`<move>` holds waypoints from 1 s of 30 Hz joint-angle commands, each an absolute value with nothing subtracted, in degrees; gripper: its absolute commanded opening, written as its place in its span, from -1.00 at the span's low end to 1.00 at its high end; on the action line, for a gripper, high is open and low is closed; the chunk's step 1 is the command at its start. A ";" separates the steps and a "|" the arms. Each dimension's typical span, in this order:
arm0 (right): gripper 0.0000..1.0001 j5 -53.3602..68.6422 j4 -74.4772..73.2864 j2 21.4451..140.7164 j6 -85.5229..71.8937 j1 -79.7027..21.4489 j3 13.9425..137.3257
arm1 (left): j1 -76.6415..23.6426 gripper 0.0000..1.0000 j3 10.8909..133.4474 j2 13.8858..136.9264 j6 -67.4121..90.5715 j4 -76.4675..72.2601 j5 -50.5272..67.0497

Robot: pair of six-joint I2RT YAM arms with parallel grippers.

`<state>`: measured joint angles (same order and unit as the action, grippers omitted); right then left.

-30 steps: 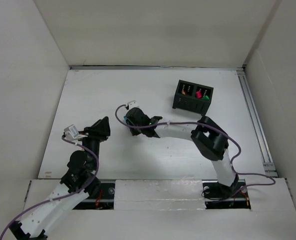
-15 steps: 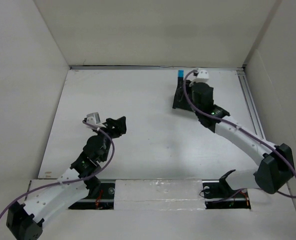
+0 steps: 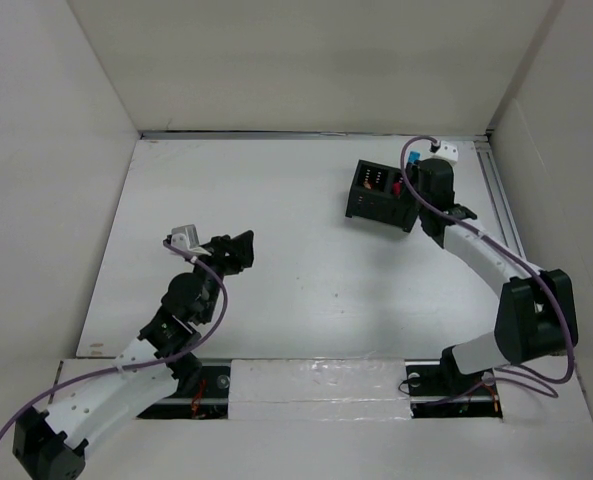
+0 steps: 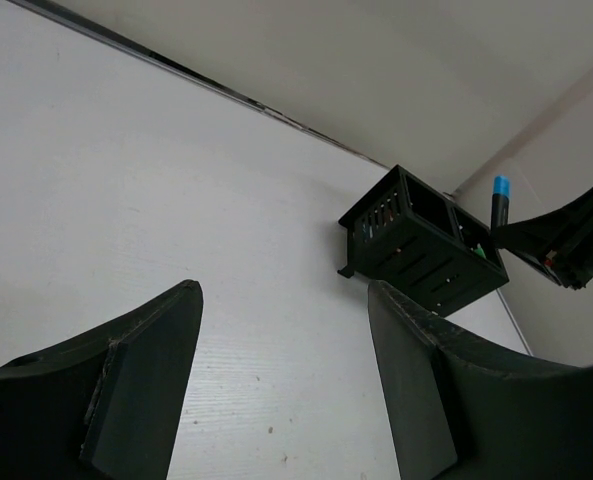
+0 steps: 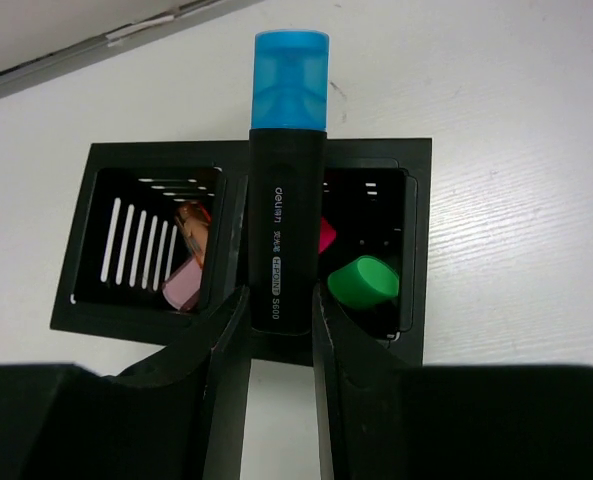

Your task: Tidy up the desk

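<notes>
The left arm (image 3: 166, 330) bends forward at near left, its left gripper (image 4: 281, 400) with jaws spread wide, while the right arm (image 3: 486, 260) stretches far right, its right gripper (image 5: 281, 330) clamping a blue-capped marker (image 5: 289, 180).

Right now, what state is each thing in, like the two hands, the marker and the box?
left hand: open, empty.
right hand: shut on the blue-capped highlighter.
blue-capped highlighter: cap on, held over the organizer.
organizer: upright, open on top, items in both compartments.
</notes>
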<state>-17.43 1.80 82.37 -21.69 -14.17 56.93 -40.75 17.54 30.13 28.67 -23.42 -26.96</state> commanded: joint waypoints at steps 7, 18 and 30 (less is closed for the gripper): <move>-0.62 -16.70 3.61 86.66 -22.85 -13.01 59.59 | -40.52 0.26 18.37 28.65 27.86 -25.66 -26.46; 0.17 -19.68 2.99 84.82 -22.41 -14.67 60.38 | -40.52 0.31 19.07 30.23 28.48 -24.96 -27.95; -0.82 -17.07 8.60 67.86 -20.92 -28.20 55.03 | -40.52 0.58 18.37 31.12 28.48 -26.72 -27.33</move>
<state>-19.70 3.38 72.40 -21.82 -23.66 56.73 -40.75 17.54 31.42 28.60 -23.51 -27.46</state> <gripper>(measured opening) 0.132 0.781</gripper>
